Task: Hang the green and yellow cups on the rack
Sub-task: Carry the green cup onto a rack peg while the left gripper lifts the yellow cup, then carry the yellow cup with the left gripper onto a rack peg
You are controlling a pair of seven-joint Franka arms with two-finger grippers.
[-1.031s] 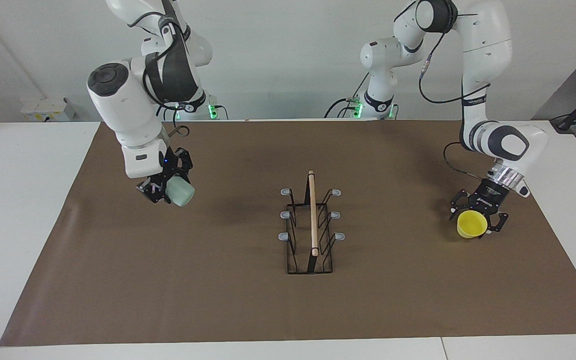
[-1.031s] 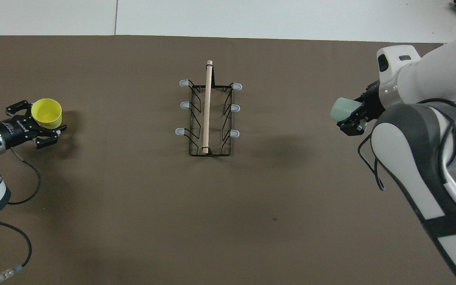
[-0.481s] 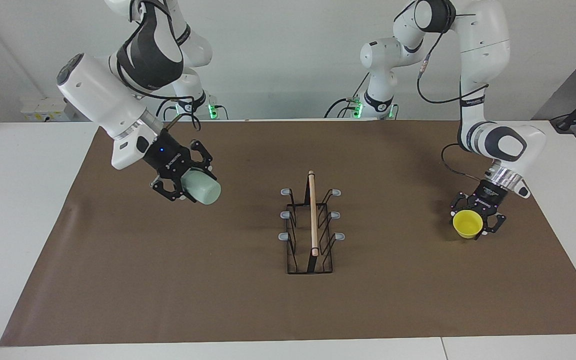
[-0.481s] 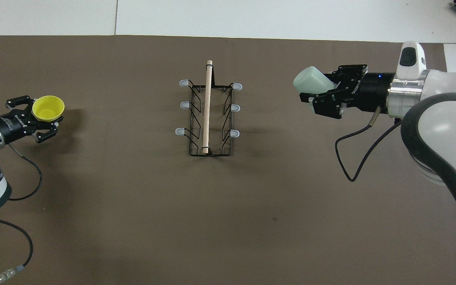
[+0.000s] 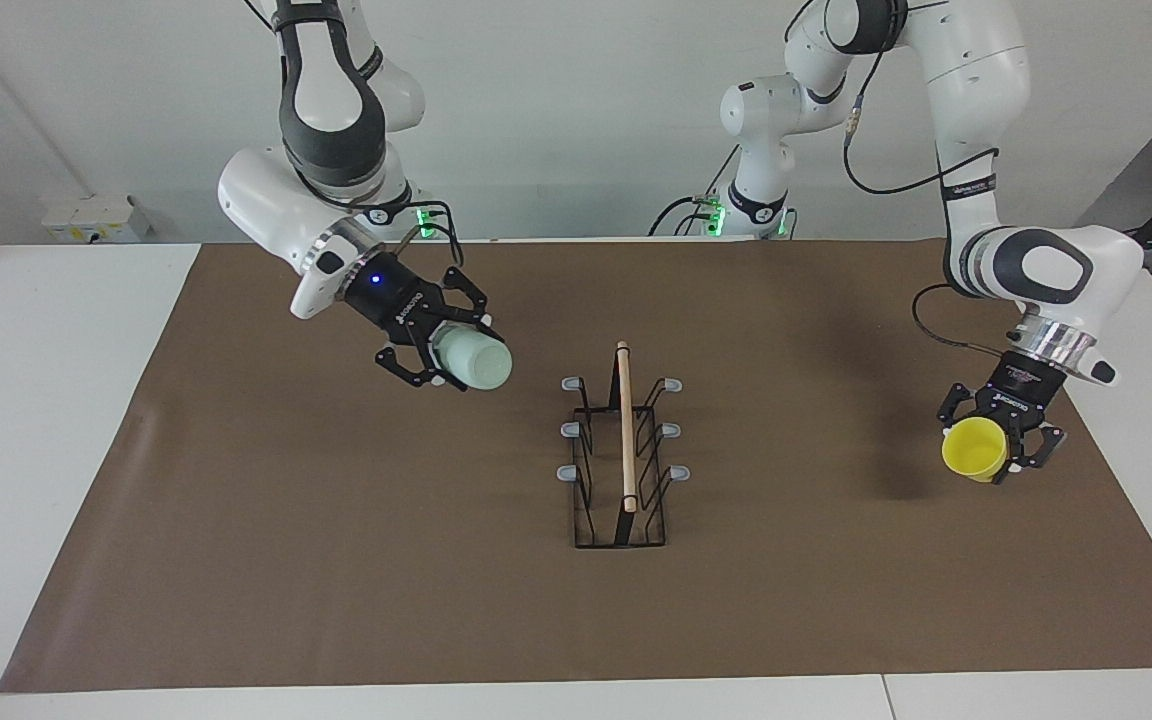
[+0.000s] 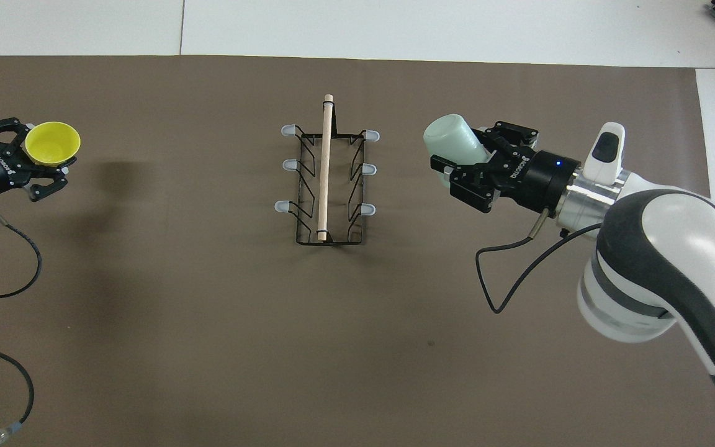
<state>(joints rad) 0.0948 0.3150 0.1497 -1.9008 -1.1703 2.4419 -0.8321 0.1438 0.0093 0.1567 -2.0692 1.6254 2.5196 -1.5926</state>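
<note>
Carrying step: my right gripper point(image 5: 448, 362) pinched the mint-green cup point(image 5: 474, 365) beside the rack point(image 5: 622, 455) — next, its mouth needed lining up with a prong point(image 5: 571, 384); my left gripper point(image 5: 994, 447) clasped the yellow cup point(image 5: 973, 450).

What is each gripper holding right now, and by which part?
The right gripper holds the green cup by its side wall near the rim, base toward the rack. The left gripper holds the yellow cup by its side wall.
</note>
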